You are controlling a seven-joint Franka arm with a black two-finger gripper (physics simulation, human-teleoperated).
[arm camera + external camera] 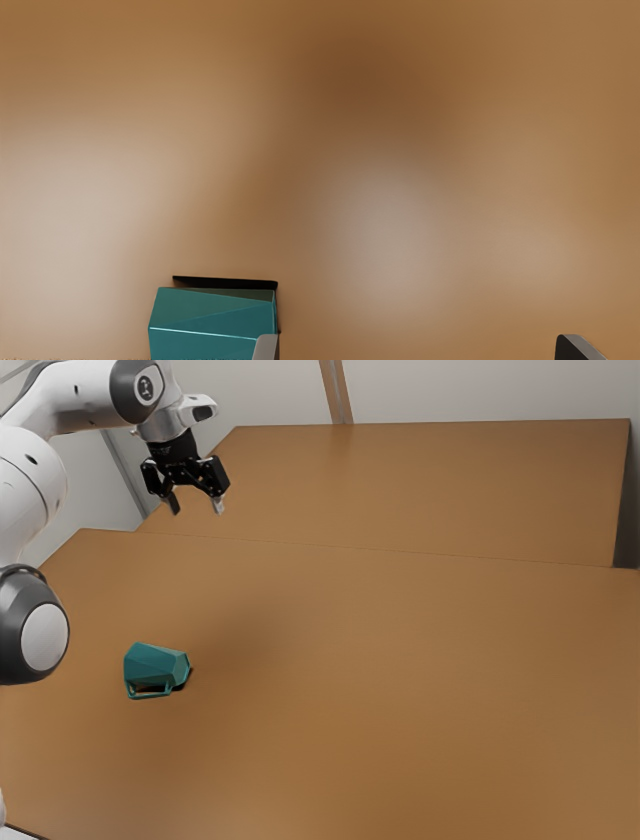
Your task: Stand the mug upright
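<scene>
At the exterior view's left, the white and dark grey arm (pixel 25 485) comes in over the brown table (pixel 400 710), reaching toward the far side. To the right of its near, dark joint, the mug (pixel 157 663) lies on its side on the tabletop. It is teal, with flat facets and hard edges rather than a round wall, and the wrist view picks out a pale line along one ridge. A dark shadow sits close against it. Its long axis runs mostly from left to right across the exterior view, the right end slanting slightly nearer. That right end bears a thin edge like a lip, though I cannot see into an opening. The angular handle (pixel 150 696) is low on the near side, pointing toward the near edge. Farther off and a little to the right, the black gripper (pixel 197 510) hangs raised above the table, its two fingers wide apart with nothing clamped. In the wrist view, one fingertip (pixel 266 346) overlaps part of the mug, while the other is well to one side of it.
</scene>
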